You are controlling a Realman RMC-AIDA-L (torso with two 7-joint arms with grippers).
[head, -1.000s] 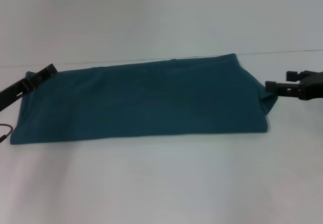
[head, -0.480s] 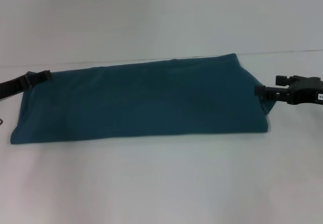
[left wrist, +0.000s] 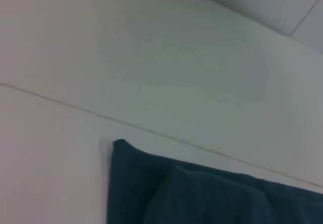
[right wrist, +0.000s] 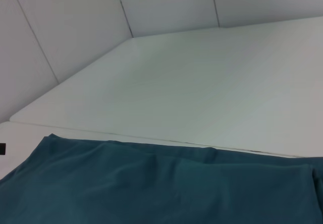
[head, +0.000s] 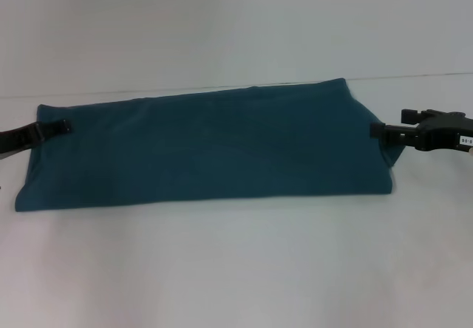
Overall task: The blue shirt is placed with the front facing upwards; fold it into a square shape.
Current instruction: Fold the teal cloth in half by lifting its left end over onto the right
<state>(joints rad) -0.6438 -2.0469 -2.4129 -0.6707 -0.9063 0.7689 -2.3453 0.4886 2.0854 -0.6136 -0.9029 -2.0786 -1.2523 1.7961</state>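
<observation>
Teal shirt (head: 207, 147) lies on the white tabletop (head: 236, 269) as a long folded band, not yet square. Left tool (head: 65, 127) sits at its left end, right tool (head: 374, 130) at its right end; the right one is open, but I cannot tell the left one's grip.

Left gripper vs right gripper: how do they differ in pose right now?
The left gripper sits over the blue shirt at its far-left corner; the right gripper hovers over the shirt's right end, midway along that edge. The left arm comes in angled, the right roughly level. Both are black and above the cloth.
</observation>
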